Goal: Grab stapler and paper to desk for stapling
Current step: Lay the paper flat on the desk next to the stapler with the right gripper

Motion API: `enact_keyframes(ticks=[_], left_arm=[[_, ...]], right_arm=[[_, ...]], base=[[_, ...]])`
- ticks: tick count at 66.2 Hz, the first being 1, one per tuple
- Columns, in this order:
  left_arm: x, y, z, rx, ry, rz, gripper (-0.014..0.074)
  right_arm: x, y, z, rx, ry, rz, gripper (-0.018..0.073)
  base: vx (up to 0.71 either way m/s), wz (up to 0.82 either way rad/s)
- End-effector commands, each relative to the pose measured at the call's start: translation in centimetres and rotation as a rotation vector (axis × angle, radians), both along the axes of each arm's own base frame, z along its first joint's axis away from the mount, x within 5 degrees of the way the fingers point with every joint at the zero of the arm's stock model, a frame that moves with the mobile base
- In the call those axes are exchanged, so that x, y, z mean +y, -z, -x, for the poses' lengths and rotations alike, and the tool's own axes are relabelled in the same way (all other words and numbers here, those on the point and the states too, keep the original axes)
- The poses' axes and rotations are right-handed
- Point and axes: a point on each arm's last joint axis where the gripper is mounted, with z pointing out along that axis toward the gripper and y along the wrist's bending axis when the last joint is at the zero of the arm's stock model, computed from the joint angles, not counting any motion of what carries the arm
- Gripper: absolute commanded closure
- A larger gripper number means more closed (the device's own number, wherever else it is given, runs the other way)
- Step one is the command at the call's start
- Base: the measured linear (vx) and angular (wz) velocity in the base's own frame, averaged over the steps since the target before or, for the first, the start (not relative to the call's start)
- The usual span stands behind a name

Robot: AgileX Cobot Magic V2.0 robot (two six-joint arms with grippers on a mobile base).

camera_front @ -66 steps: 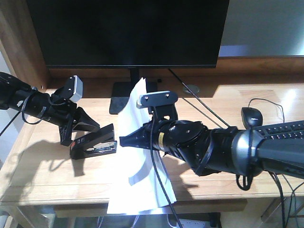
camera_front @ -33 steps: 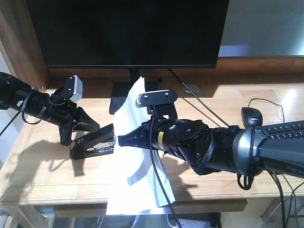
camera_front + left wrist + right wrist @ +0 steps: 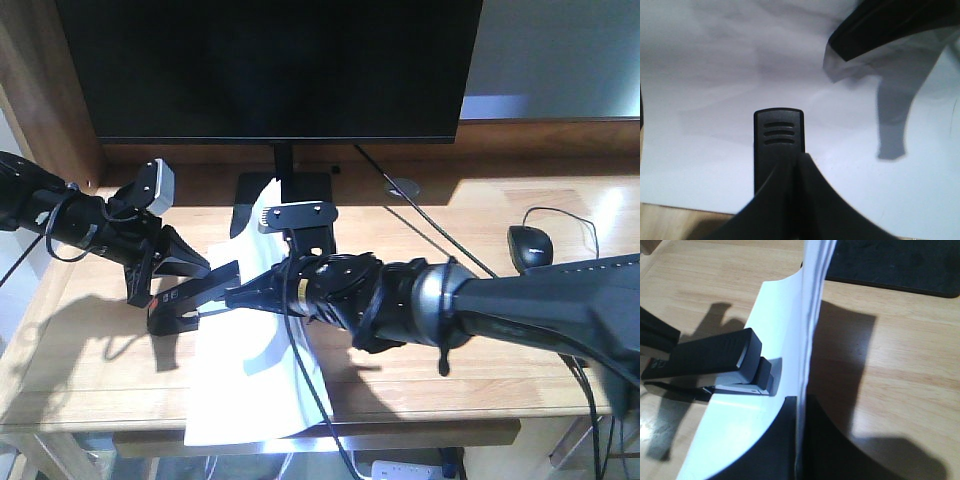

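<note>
Seeing my left gripper [image 3: 175, 285] clamped on the stapler [image 3: 710, 360], right gripper [image 3: 240, 296] pinching the paper [image 3: 250, 390]; stapler's nose overlaps the sheet's edge above the desk [image 3: 520, 370].

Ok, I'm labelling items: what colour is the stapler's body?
Black; the stapler shows best in the right wrist view.
</note>
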Motion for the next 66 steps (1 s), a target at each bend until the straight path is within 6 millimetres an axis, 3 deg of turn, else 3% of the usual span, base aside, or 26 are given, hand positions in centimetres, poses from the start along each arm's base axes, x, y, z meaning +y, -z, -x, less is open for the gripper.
enact_keyframes(ticks=[1,16,26,55,66], left_arm=[[-0.5,-3.4,0.0,-0.059,-0.006,0.065,0.0603],[-0.5,-3.4,0.0,-0.059,-0.006,0.065,0.0603],[-0.5,-3.4,0.0,-0.059,-0.006,0.065,0.0603],[-0.5,-3.4,0.0,-0.059,-0.006,0.065,0.0603],[-0.5,-3.4,0.0,-0.059,-0.006,0.065,0.0603]], right_arm=[[0.4,-2.7,-1.0,-0.072,0.032,-0.05,0.0561],[1.1,-1.6,-2.1,-0.062,0.061,-0.055,0.0537],[1.4,-1.0,-2.4,-0.058,0.061,-0.051,0.0472],[0.7,-0.9,-2.9,-0.113,0.119,0.012,0.0085],[0.1,-1.0,-3.3,-0.168,0.146,0.077,0.0013]], base=[[0.0,0.0],[0.0,0.0],[0.0,0.0],[0.0,0.0],[0.0,0.0]])
